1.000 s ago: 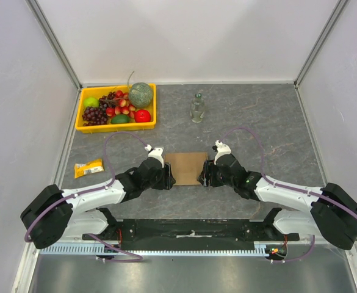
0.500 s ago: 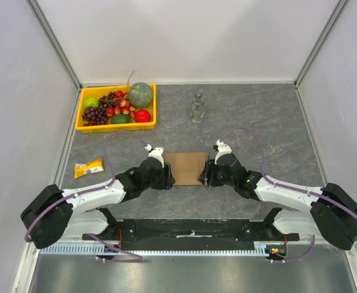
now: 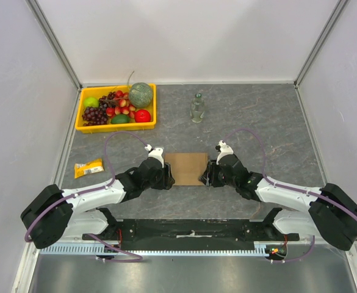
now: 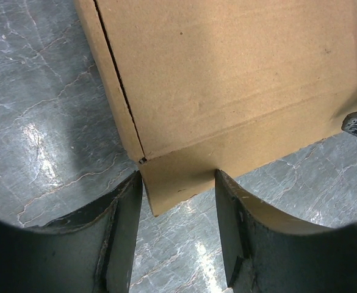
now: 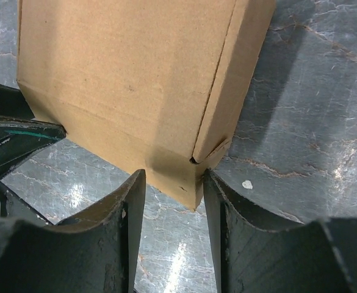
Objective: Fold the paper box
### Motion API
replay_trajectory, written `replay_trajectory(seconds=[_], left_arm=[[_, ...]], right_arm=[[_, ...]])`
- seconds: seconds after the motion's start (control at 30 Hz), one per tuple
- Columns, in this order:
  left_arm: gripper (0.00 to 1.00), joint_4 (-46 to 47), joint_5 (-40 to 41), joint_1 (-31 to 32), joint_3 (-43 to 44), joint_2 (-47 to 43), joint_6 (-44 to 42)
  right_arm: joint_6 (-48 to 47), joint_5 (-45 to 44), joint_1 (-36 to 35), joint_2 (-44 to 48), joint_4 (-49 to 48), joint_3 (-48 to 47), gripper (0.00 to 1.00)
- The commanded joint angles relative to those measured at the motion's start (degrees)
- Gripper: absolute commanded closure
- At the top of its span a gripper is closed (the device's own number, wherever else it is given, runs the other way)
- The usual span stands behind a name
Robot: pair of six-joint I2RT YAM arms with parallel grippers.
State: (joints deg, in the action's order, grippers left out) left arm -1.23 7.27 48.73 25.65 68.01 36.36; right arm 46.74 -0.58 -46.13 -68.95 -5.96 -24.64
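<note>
Your right gripper (image 5: pixel 173 183) has narrowed onto the paper box (image 3: pixel 186 168) corner. Your left gripper (image 4: pixel 178 182) clamps the opposite corner.

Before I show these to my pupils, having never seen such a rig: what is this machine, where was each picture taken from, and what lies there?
Two robot arms are bolted at the near edge of the table. The overview picture looks down from above and behind them; the other two come from a camera on each wrist, looking past its dark fingers. Between the arms lies a brown paper box. The left fingers pinch its near left corner; the right fingers flank its near right corner, grip unclear. Farther back stand a yellow tray of fruit and a small bottle; a snack packet lies at the left.
</note>
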Motion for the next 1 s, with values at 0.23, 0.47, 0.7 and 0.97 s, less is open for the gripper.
replay_trajectory(seconds=[0.23,0.47,0.7,0.97], left_arm=[[0.44,2.7,-1.6,0.2,2.0,0.5,-1.0],[0.45,2.8,-1.5,0.2,1.8,0.9,-0.9],[0.45,2.8,-1.6,0.2,1.9,0.8,-1.1],[0.46,2.7,-1.6,0.2,1.9,0.5,-1.2]], right_arm=[[3.1,5.4,0.5,-0.1,-8.5,1.6,0.51],[3.0,5.4,1.0,-0.2,-9.2,2.5,0.52],[3.5,6.1,1.5,-0.1,-10.2,3.0,0.52],[4.1,7.1,2.0,0.0,-12.1,3.8,0.53]])
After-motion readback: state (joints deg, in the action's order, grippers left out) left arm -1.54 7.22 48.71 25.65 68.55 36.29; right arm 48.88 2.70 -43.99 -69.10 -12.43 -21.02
